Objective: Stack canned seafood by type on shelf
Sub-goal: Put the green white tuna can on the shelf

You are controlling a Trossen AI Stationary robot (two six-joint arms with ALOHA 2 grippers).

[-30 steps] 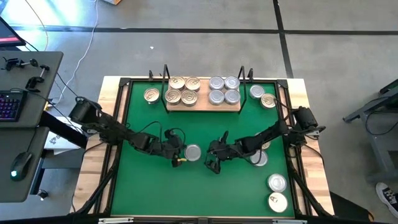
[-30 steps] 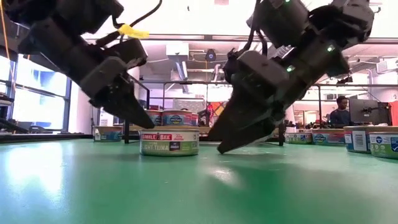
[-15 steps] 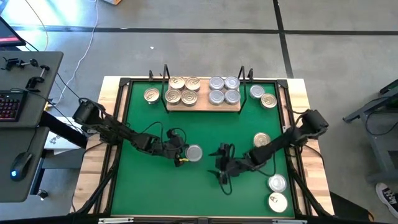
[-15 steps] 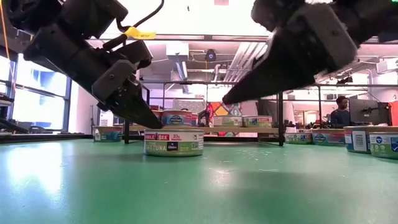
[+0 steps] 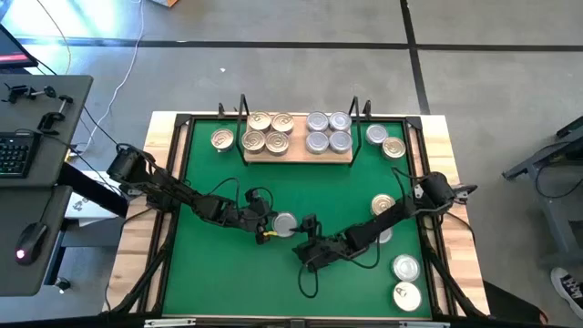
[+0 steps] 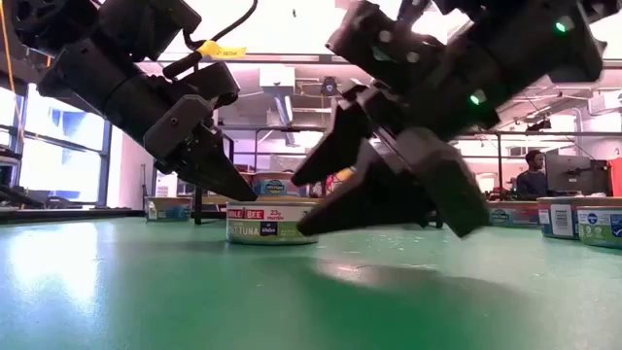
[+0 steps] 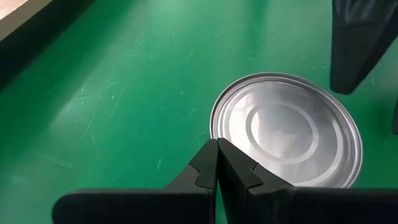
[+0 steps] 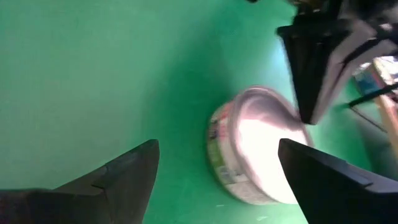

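Note:
A silver-lidded tuna can point(image 5: 285, 223) stands flat on the green mat at mid-table. My left gripper point(image 5: 265, 225) is shut, its tips at the can's left rim. My right gripper point(image 5: 303, 239) is open just near-right of the can point(image 8: 258, 155), which shows ahead of its spread fingers, apart from them. At the far edge the wooden shelf point(image 5: 296, 157) holds gold-lidded cans point(image 5: 266, 131) on its left and silver-lidded cans point(image 5: 328, 131) on its right. My left gripper's shut fingertips point(image 7: 217, 149) meet the can's top rim point(image 7: 213, 127) on its left side. The fingers slant down from the table's left. The can stands flat on the mat.
Loose cans stand beside the shelf at the far left point(image 5: 221, 138) and far right point(image 5: 384, 140). Two more stand by my right arm, and two point(image 5: 405, 281) are at the near right. The mat's black frame point(image 5: 178, 182) runs around the work area.
My right gripper has swung toward the near edge, then toward the left edge to the can's near-right side. It rolled about its own line on the way and stayed open.

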